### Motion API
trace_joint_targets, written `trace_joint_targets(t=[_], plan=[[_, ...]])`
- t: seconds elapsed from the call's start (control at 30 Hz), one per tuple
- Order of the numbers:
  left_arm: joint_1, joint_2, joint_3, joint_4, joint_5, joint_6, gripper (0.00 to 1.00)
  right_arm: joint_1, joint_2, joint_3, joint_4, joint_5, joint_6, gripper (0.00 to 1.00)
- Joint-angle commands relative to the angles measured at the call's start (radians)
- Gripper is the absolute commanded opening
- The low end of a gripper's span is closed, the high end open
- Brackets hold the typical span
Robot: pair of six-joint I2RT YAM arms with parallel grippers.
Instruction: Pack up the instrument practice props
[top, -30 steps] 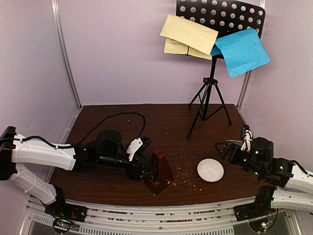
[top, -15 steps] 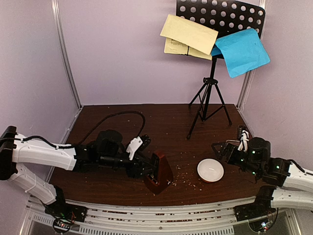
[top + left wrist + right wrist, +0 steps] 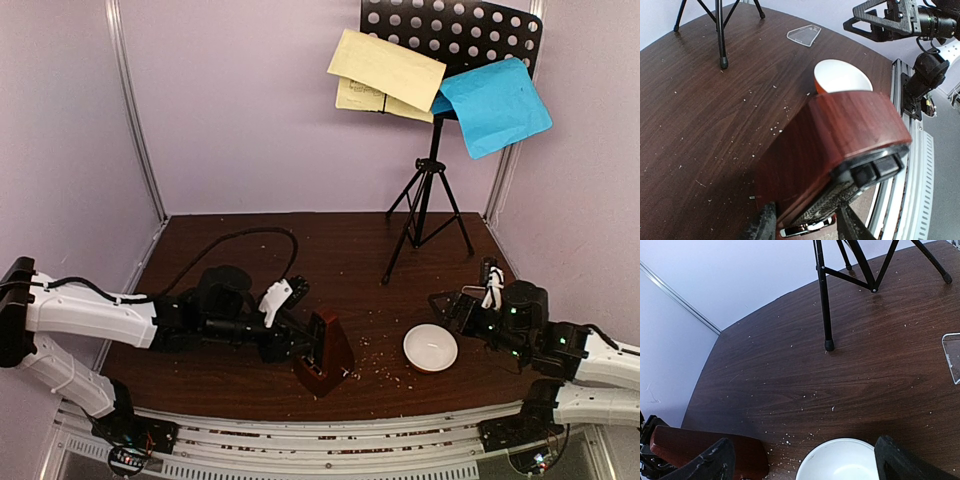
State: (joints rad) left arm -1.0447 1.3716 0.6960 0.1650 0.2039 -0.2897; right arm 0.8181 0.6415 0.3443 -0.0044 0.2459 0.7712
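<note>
Left wrist view: left gripper (image 3: 807,226) straddles the metronome (image 3: 840,135), just beside the white bowl (image 3: 842,75); whether its fingers clamp it, I cannot tell. Right gripper (image 3: 445,305) gapes wide by the bowl. Judged step: letting go of the metronome; next, left gripper backs away.

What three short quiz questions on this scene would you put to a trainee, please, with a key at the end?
1. True or false: the right gripper is open, with nothing between its fingers.
2. What do the fingers of the left gripper flank? A the white bowl; B the metronome; C a tripod leg.
3. Where does the metronome's clear cover lie?

Key: 1 true. 2 B. 3 Flat on the table, apart from the metronome.
</note>
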Motion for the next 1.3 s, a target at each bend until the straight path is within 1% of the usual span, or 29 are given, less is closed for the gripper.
trace_joint_targets(t=[0.0, 0.13, 0.23, 0.3, 0.37, 0.47, 0.5, 0.57, 0.67, 0.73, 0.77, 0.87, 0.9, 0.97, 1.07, 1.13, 1.2, 1.27], plan=[[-0.005, 0.017, 0.027, 0.056, 0.016, -0.008, 0.43, -0.005, 0.002, -0.019, 0.019, -0.001, 0.010, 1.00], [-0.005, 0.021, 0.028, 0.055, 0.018, -0.014, 0.42, -0.004, 0.000, -0.018, 0.018, -0.002, 0.006, 1.00], [-0.005, 0.010, 0.012, 0.072, 0.022, -0.023, 0.48, -0.005, -0.005, -0.014, 0.023, -0.008, 0.001, 1.00], [-0.005, -0.021, -0.017, 0.102, -0.014, -0.044, 0.51, -0.005, -0.008, -0.005, 0.013, -0.011, 0.005, 1.00], [-0.005, -0.074, -0.063, 0.148, -0.049, -0.069, 0.55, -0.004, 0.002, 0.022, 0.013, -0.050, -0.016, 0.96], [0.000, -0.169, -0.153, 0.234, -0.100, -0.124, 0.64, -0.005, 0.038, 0.065, 0.001, -0.101, 0.007, 0.93], [0.007, -0.195, -0.183, 0.257, -0.102, -0.146, 0.66, -0.003, 0.055, 0.078, 0.008, -0.122, 0.018, 0.89], [0.030, -0.228, -0.228, 0.287, -0.082, -0.212, 0.67, 0.005, 0.107, 0.115, 0.009, -0.195, 0.031, 0.84], [0.056, -0.272, -0.292, 0.353, -0.042, -0.308, 0.68, 0.082, 0.194, 0.139, 0.089, -0.213, 0.056, 0.83], [0.066, -0.293, -0.350, 0.415, -0.033, -0.358, 0.71, 0.159, 0.263, 0.138, 0.160, -0.194, 0.065, 0.81], [0.071, -0.294, -0.365, 0.432, -0.033, -0.376, 0.71, 0.208, 0.302, 0.144, 0.179, -0.173, 0.071, 0.78], [0.081, -0.264, -0.366, 0.421, -0.026, -0.407, 0.76, 0.276, 0.435, 0.174, 0.206, -0.157, 0.094, 0.59], [0.081, -0.246, -0.364, 0.434, -0.006, -0.408, 0.78, 0.294, 0.477, 0.183, 0.213, -0.158, 0.099, 0.55], [0.081, -0.198, -0.359, 0.482, 0.050, -0.402, 0.81, 0.322, 0.552, 0.197, 0.236, -0.158, 0.112, 0.49], [0.081, -0.098, -0.344, 0.557, 0.134, -0.392, 0.84, 0.340, 0.629, 0.204, 0.281, -0.166, 0.141, 0.47], [0.081, -0.037, -0.314, 0.573, 0.180, -0.384, 0.84, 0.347, 0.675, 0.208, 0.321, -0.177, 0.155, 0.44], [0.081, 0.013, -0.289, 0.563, 0.194, -0.373, 0.82, 0.355, 0.706, 0.215, 0.340, -0.176, 0.162, 0.42], [0.081, 0.042, -0.272, 0.544, 0.177, -0.366, 0.81, 0.359, 0.727, 0.223, 0.344, -0.172, 0.166, 0.41]])
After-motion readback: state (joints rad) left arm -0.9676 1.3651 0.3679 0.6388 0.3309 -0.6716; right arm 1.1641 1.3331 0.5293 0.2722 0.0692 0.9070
